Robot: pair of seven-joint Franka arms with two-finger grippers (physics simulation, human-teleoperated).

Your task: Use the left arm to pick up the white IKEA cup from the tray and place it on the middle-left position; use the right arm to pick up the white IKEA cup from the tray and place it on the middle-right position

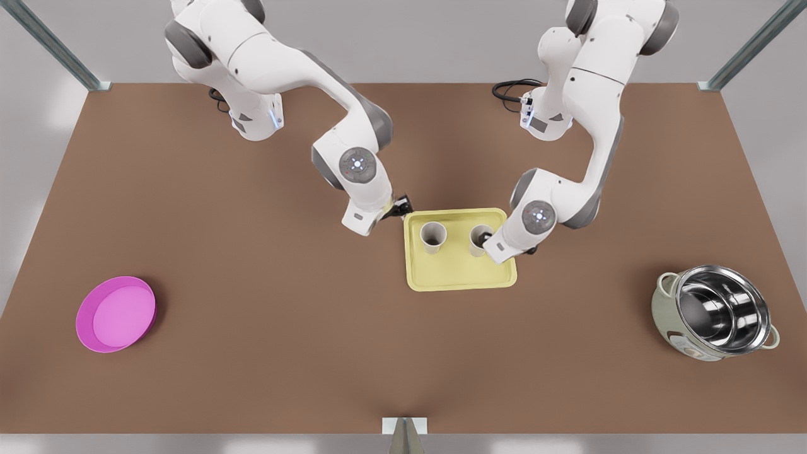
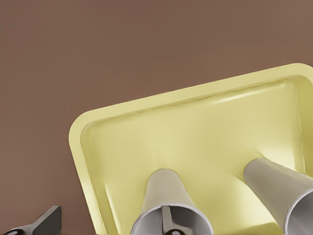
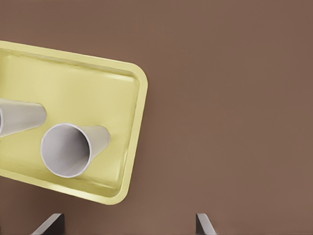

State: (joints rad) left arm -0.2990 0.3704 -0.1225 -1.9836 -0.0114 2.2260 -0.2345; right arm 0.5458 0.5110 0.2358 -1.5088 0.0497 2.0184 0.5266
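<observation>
Your left gripper point(image 1: 486, 240) stands wide across a white cup's point(image 1: 475, 244) rim; your right gripper point(image 1: 401, 205), also wide, hovers just beside the tray point(image 1: 460, 281).

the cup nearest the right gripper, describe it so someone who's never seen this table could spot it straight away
Find the pale-yellow tray at the middle of the brown table. Two white cups stand upright on its far half; take the cup on the front view's left, not the other cup. It is the one with no gripper at its rim.
</observation>
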